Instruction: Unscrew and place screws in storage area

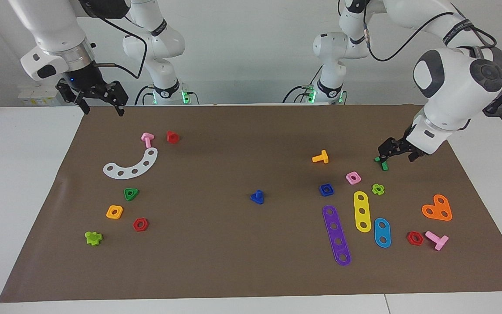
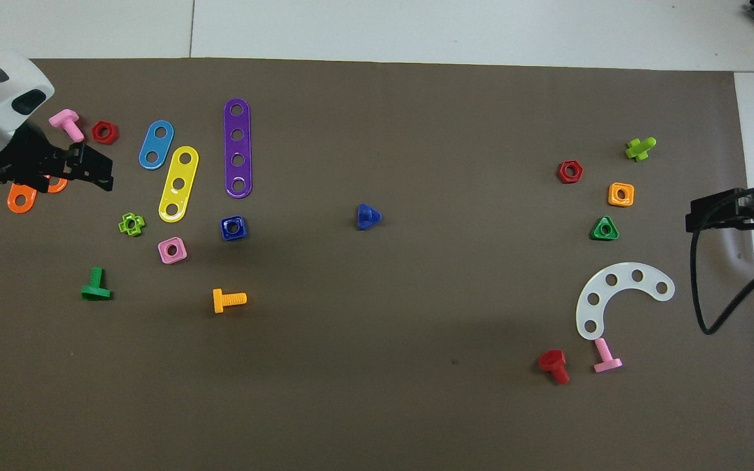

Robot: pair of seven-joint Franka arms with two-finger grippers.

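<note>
A single blue screw (image 1: 257,197) (image 2: 368,216) stands alone on its triangular head near the middle of the brown mat. The storage area is the patch around the white curved strip (image 1: 131,165) (image 2: 622,297) toward the right arm's end. My left gripper (image 1: 395,157) (image 2: 89,173) hangs open and empty over the mat at the left arm's end. Over the mat, at the right arm's end, my right gripper (image 1: 103,108) (image 2: 701,219) waits, open and empty.
By the strip lie a pink bolt (image 1: 147,139), red bolt (image 1: 172,137), green triangular nut (image 1: 131,194), orange nut (image 1: 114,212) and red nut (image 1: 140,224). At the left arm's end are a blue square nut (image 1: 326,189), orange bolt (image 1: 320,157), and purple (image 1: 337,235) and yellow (image 1: 362,211) strips.
</note>
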